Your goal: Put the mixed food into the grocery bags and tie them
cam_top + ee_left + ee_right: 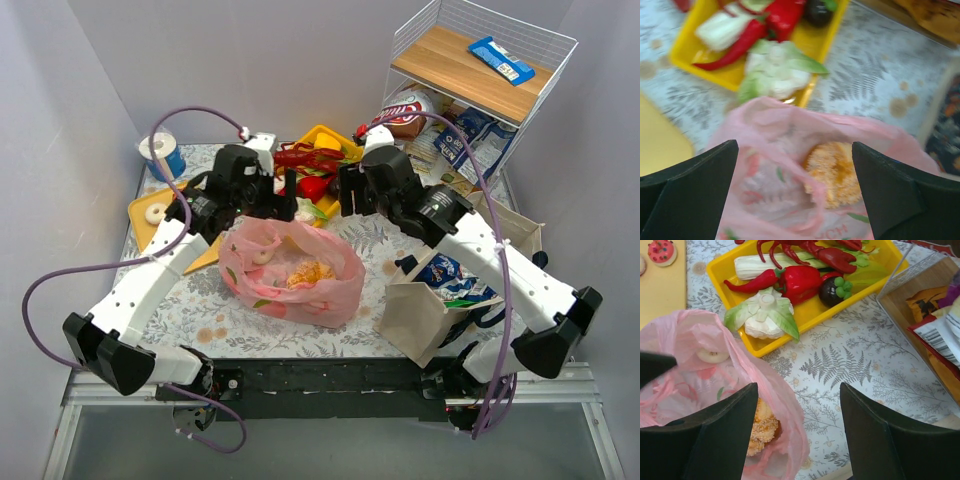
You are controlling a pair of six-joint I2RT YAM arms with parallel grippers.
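Pink thin plastic bag sits under both tools, mouth open to the top. Its long side runs from the left tool across to the right tool. Letters on it end in "CH"; the rest is too blurry to read. Both tools are spread wide and hold nothing. A round orange crumbly toy bread lies inside the bag, below the left tool. Past the tools, a yellow plastic tray holds a white and green toy cabbage on the fern-print surface.

Overhead, two close wrists; shared bag
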